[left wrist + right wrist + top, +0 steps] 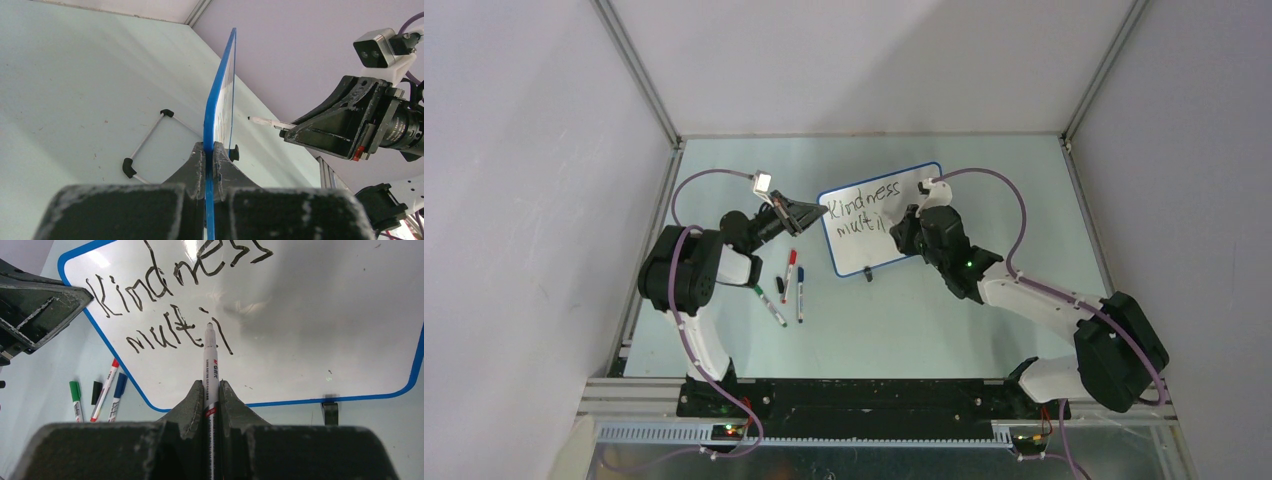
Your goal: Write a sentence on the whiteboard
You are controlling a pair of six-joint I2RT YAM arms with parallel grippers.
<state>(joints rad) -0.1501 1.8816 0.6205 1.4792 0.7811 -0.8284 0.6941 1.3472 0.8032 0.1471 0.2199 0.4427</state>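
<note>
Top view, room: plain grey-lilac walls [524,200] on three sides, with aluminium rails [639,70] running up the corners.
Top view, surface: pale green table [1004,200], matt finish.
Top view, whiteboard: the whiteboard [869,255] is set askew at mid-table, at 12 o'clock from the arm bases.
Top view, loose markers: the loose markers [800,293] lie on the table at 7 o'clock of the board, apart from it.
Left wrist view, left gripper: the left gripper [210,148] is clenched on the board's blue rim, and the board is seen edge-on and upright.
Left wrist view, surface: small specks on the table; a wire stand [147,145] rests at 9 o'clock of the board.
Right wrist view, right gripper: the right gripper [211,385] is clamped on a black marker [210,357] pointing to 12 o'clock.
Right wrist view, sentence: the sentence [165,305] reads "Kindness" above "multi" plus one stroke. The tip is at that stroke; contact cannot be told.
Right wrist view, foot: a black foot [329,412] sits below the lower rim at 5 o'clock.
</note>
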